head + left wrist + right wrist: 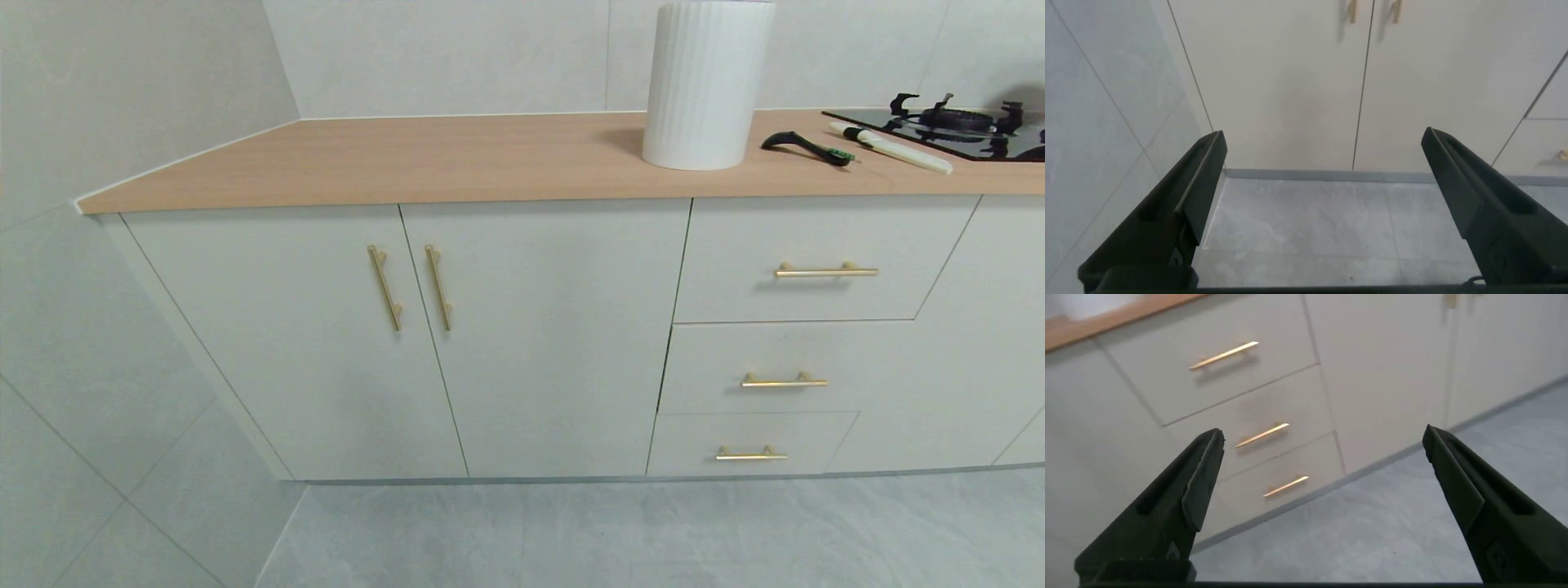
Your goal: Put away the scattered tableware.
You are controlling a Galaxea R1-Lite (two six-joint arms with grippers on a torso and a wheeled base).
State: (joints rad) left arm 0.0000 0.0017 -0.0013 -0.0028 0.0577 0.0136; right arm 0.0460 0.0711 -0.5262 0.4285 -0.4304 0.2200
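Countertop (408,159) — two loose tools
Black tool (807,148) and white tool (890,148) lie beside the ribbed holder (707,86) (upright); left gripper (1323,139) and right gripper (1321,434) both gape wide, empty.

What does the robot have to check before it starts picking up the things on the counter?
1. Left gripper open and empty: ok.
2. Right gripper open and empty: ok.
3. Black-handled utensil and white-handled utensil lying free on the countertop: ok.
4. Top drawer open to receive them: not ok, it is shut.
5. Room inside the white ribbed container: cannot tell, its top is cut off.
6. Grippers up at counter level: not ok, both face the cabinet fronts lower down.
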